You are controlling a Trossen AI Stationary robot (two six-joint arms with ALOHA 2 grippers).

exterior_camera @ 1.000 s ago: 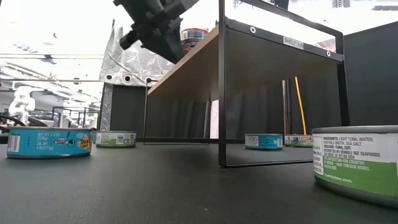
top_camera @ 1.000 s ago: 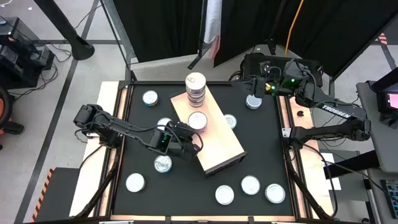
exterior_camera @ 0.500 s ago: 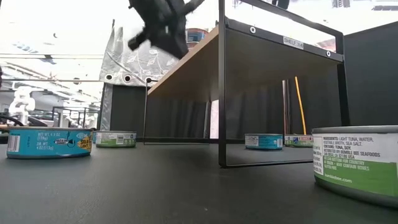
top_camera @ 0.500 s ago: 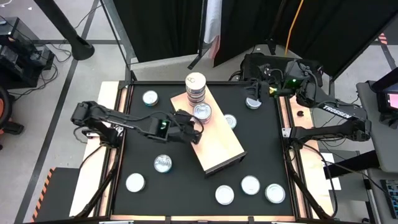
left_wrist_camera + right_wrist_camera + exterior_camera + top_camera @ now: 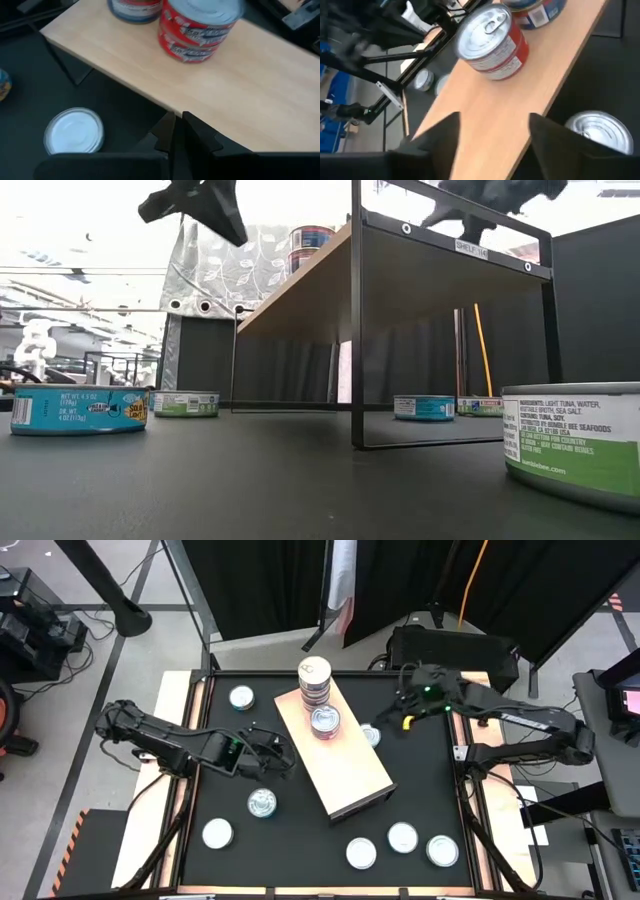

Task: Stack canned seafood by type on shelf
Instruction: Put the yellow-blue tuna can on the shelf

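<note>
The pale wood shelf [image 5: 340, 755] lies slantwise mid-table. At its far end stands a tall stack of tins [image 5: 314, 680]. Beside it is a short stack of two red-labelled tins [image 5: 324, 721], also in the left wrist view [image 5: 200, 25]. My left gripper [image 5: 275, 750] hovers shut just left of the shelf's edge [image 5: 125, 75], above the black table, and touches nothing. My right gripper [image 5: 385, 725] is open over the shelf's right edge. Next to it a silver-topped tin [image 5: 370, 735] [image 5: 597, 132] rests on the table. The red tin [image 5: 490, 40] lies ahead of the right gripper.
Loose tins sit on the black table: one far left [image 5: 241, 697], two near left [image 5: 261, 803] [image 5: 217, 833], three near right [image 5: 361, 853] [image 5: 402, 837] [image 5: 441, 850]. A white-topped tin [image 5: 74, 131] lies below my left gripper. The shelf stands on a black metal frame [image 5: 356, 330].
My left gripper carried a red tin toward the shelf's far end and set it on another beside the tall stack. It then let go and drew back toward the table's left. My right arm swung from the far right corner toward the shelf, over the tin beside it.
</note>
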